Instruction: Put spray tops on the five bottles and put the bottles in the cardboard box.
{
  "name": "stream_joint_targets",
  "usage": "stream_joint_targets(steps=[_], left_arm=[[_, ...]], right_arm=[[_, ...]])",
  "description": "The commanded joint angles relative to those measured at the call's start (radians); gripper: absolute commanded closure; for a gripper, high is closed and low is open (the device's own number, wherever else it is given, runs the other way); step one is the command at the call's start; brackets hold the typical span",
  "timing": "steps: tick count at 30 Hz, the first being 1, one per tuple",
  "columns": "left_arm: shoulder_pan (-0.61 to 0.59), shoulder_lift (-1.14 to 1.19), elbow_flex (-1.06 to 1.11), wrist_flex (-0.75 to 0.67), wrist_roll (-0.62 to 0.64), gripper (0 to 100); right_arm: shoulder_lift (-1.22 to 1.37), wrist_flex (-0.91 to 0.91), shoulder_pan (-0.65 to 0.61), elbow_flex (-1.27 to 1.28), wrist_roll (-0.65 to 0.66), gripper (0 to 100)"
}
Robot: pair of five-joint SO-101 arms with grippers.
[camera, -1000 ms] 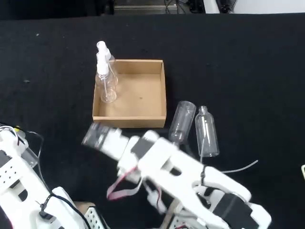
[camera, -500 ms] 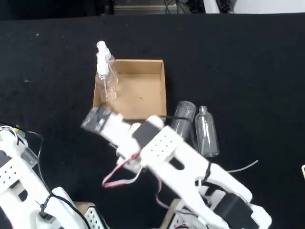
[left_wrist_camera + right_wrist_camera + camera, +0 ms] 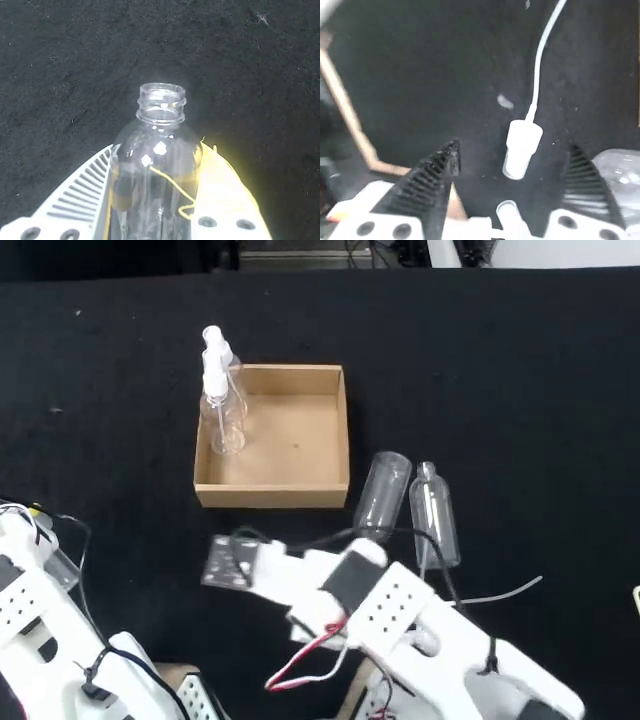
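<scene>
Left of centre in the high view, the cardboard box (image 3: 300,445) sits open on the black worktop (image 3: 500,370). Two capped bottles (image 3: 222,410) stand upright at its upper-left corner. Just right of the box, two bare bottles (image 3: 434,520) lie side by side on the worktop. Below the box, the right hand (image 3: 514,149) is spread wide over a loose spray top (image 3: 522,145), which lies flat with its thin tube trailing away. The left hand (image 3: 159,147) grips an open-necked bottle (image 3: 161,107) between both fingers.
</scene>
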Motion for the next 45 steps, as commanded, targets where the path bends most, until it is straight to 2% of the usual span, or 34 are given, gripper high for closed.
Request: stream_joint_targets(steps=[1,3,6,12,18,21,23,25,26,27,29,35,37,38,45], left_arm=[[-0.002,-0.020,-0.027,-0.015,0.005,97],[-0.002,-0.020,-0.027,-0.017,0.005,97],[-0.002,-0.020,-0.027,-0.018,0.005,97],[-0.001,-0.020,-0.027,-0.018,0.005,97],[-0.001,-0.020,-0.027,-0.020,0.005,97],[-0.001,-0.020,-0.025,-0.018,0.005,97],[-0.001,-0.020,-0.025,-0.017,0.005,97],[-0.001,-0.020,-0.025,-0.015,0.005,97],[-0.001,-0.020,-0.025,-0.015,0.005,97],[-0.001,-0.020,-0.025,-0.015,0.005,97],[-0.001,-0.020,-0.025,-0.015,0.005,97],[-0.001,-0.020,-0.025,-0.017,0.005,97],[-0.001,-0.021,-0.025,-0.014,0.005,97],[-0.001,-0.023,-0.025,-0.012,0.005,97],[0.013,-0.023,-0.025,-0.011,0.006,97]], right_arm=[[-0.051,-0.071,0.152,0.056,0.098,76.0],[-0.051,-0.080,0.230,0.062,0.146,76.1],[-0.039,-0.087,0.261,0.090,0.178,76.1],[0.013,-0.229,0.250,0.157,0.169,76.1],[0.163,-0.367,0.138,0.211,0.054,76.3],[0.240,-0.381,0.150,0.182,0.041,77.2],[0.259,-0.379,0.198,0.145,0.041,84.1],[0.246,-0.376,0.258,0.105,0.041,96.6],[0.231,-0.356,0.285,0.087,0.049,99.5],[0.214,-0.316,0.307,0.062,0.051,96.9],[0.160,-0.206,0.333,-0.002,0.064,99.1],[-0.033,0.233,0.385,-0.366,0.150,98.8],[-0.058,0.381,0.434,-0.530,0.204,98.8],[-0.064,0.390,0.476,-0.587,0.216,98.8],[0.035,0.270,1.002,-0.665,0.278,98.7]])
